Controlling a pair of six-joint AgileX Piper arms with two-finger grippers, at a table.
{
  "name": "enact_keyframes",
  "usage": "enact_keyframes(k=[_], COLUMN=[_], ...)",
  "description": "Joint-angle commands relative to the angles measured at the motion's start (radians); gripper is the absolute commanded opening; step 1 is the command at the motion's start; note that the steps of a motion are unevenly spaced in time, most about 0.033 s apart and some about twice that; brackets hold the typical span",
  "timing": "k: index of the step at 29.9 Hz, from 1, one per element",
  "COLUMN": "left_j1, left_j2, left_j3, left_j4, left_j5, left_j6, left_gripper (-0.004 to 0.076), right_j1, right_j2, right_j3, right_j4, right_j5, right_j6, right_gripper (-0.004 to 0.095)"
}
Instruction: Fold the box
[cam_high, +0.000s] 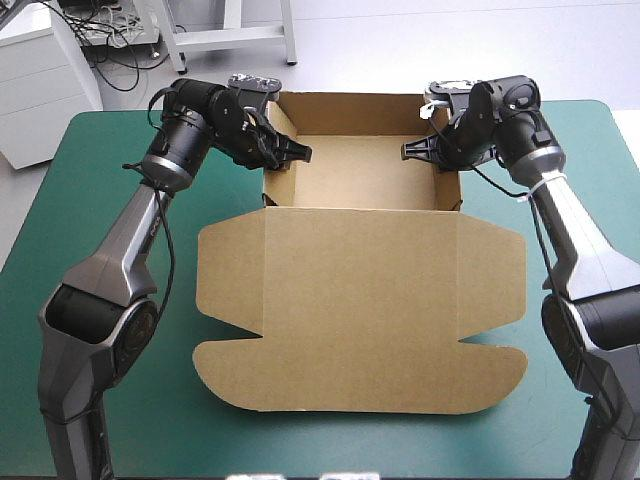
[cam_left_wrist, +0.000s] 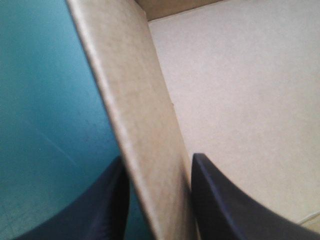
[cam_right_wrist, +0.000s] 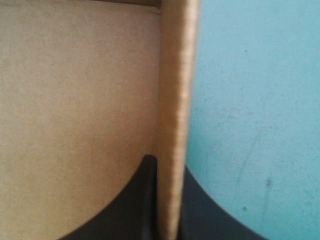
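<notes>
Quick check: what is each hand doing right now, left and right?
Left hand: closing on the box, about to grip its left side wall.
Right hand: closed on the right side wall.

Bright, even light from above fills the high view; the box (cam_high: 360, 310) throws only thin, soft shadows on the teal-green counter (cam_high: 90, 230) (deepest along its near edge).

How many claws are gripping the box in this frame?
1. The left claw is still closing on the left side wall of the box; the right claw pinches the right side wall. Each has one finger inside, one outside.
</notes>
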Motion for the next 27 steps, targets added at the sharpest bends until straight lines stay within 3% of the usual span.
enact_keyframes(k=[1,7,27], left_j1=[-0.005,-0.005,-0.053], left_j2=[-0.041,-0.012,0.125], left_j3=[-0.03,-0.03,-0.03], left_j4=[0.028,0.074,0.222], left_j5=[0.041,0.039,0.02], left_j6=[0.002,-0.004,-0.086], left_gripper=[0.021,-0.0034,-0.0032], right_j1=[0.007,0.007,0.018], right_j2=[-0.047,-0.045,0.092], right_j3=[-0.026,-0.026,-0.026], right_j4=[-0.012,-0.057,-0.063], right_j5=[0.014,-0.031,0.023], right_j6=[-0.029,-0.029,-0.029], right_gripper=[-0.0002,-0.0002,-0.0002])
